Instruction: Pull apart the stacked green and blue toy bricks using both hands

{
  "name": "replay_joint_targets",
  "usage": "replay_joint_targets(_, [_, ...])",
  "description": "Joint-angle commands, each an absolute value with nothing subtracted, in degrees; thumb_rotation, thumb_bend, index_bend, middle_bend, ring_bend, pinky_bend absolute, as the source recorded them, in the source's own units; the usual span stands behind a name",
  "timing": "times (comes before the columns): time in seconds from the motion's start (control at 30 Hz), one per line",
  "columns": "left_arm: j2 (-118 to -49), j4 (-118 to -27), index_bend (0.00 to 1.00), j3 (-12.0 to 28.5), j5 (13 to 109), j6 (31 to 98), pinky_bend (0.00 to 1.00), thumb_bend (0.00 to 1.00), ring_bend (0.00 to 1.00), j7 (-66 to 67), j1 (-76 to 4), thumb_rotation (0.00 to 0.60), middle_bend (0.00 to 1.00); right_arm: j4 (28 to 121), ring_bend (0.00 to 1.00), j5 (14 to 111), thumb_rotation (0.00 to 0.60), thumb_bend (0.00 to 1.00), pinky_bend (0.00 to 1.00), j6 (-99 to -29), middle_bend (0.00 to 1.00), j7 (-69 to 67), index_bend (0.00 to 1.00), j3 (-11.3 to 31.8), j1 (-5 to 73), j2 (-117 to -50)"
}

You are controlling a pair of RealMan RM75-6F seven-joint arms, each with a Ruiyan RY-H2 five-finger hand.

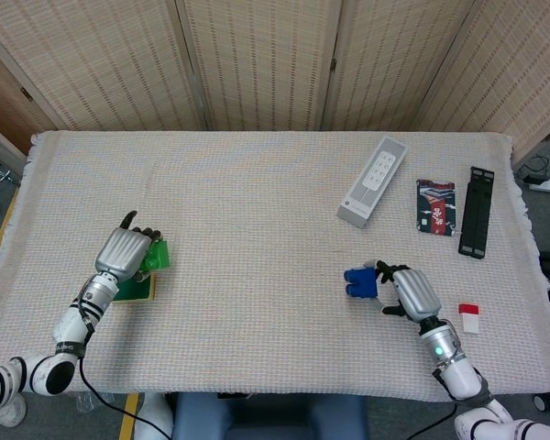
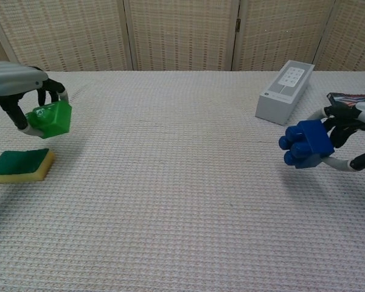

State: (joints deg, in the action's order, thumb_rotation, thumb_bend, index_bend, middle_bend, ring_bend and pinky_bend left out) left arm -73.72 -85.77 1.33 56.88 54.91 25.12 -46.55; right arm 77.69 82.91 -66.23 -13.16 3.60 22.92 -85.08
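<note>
The two bricks are apart, one in each hand. My left hand (image 1: 124,252) (image 2: 15,85) grips the green brick (image 1: 158,256) (image 2: 49,119) at the table's left side, held above the cloth. On the right, the blue brick (image 1: 359,282) (image 2: 306,144) is held by my right hand (image 1: 412,291) (image 2: 353,137), studs pointing left, low over the cloth. Fingers of each hand wrap the back of its brick.
A green and yellow sponge (image 1: 134,287) (image 2: 20,165) lies under my left hand. A grey remote box (image 1: 373,181) (image 2: 285,91), a dark packet (image 1: 435,206) and a black bar (image 1: 477,224) lie at the back right. A small red and white block (image 1: 469,317) sits near my right hand.
</note>
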Motion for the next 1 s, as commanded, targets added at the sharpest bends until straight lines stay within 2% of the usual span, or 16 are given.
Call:
replay_joint_targets(0.03, [-73.2,-86.28,0.14,1.81,54.78,53.53,0.0,0.24,0.08,26.61,-46.79,0.6,0.27,78.9,0.16,82.51,0.6,0.4,0.22,-64.69,0.07,-11.44,0.07,3.31,23.62,-83.88])
replay_joint_targets(0.1, [-73.16,-86.38,0.07,2.18,54.39,53.67,0.0,0.24,0.02,27.12,-46.76,0.6,0.17,79.83,0.09,82.5,0.6,0.4,0.18,-64.41,0.01,-10.48,0.01,3.44,23.86,-83.23])
replay_joint_targets(0.17, [-73.15,-86.39,0.02,2.3,54.24,53.84,0.0,0.24,0.0,27.81,-46.68,0.6,0.1,80.83,0.05,82.47,0.6,0.4,0.16,-64.24,0.0,-9.65,0.0,3.56,24.04,-82.46])
replay_joint_targets(0.27, [-72.77,-87.03,0.0,2.57,52.92,53.07,0.0,0.24,0.0,28.53,-46.78,0.6,0.03,82.72,0.02,82.16,0.6,0.38,0.14,-63.81,0.0,-8.15,0.0,3.67,24.21,-80.89])
replay_joint_targets(0.53, [-70.21,-90.72,0.0,3.61,51.18,50.93,0.0,0.24,0.0,27.76,-47.05,0.6,0.0,89.17,0.0,82.87,0.6,0.37,0.07,-64.1,0.0,-6.25,0.0,3.2,23.78,-74.31])
replay_joint_targets(0.7, [-65.28,-97.71,0.0,3.55,54.05,51.18,0.0,0.24,0.0,24.6,-45.47,0.6,0.0,96.76,0.0,82.91,0.6,0.37,0.0,-65.54,0.0,4.26,0.0,1.06,21.79,-65.23])
replay_joint_targets(0.77, [-63.46,-100.44,0.0,2.78,56.88,52.8,0.0,0.24,0.0,23.65,-43.95,0.6,0.0,99.86,0.0,81.67,0.6,0.37,0.0,-68.14,0.0,11.27,0.0,0.54,19.96,-63.08])
replay_joint_targets(0.87, [-61.76,-103.99,0.0,0.97,63.12,57.26,0.0,0.24,0.0,20.49,-39.92,0.6,0.0,103.42,0.0,80.7,0.6,0.37,0.0,-76.41,0.0,23.39,0.0,0.07,15.52,-63.05])
replay_joint_targets(1.0, [-64.43,-100.35,0.0,-2.59,74.79,64.91,0.0,0.24,0.0,13.53,-33.44,0.6,0.0,104.05,0.0,82.56,0.6,0.37,0.0,-84.8,0.0,30.29,0.0,-0.23,11.31,-65.97])
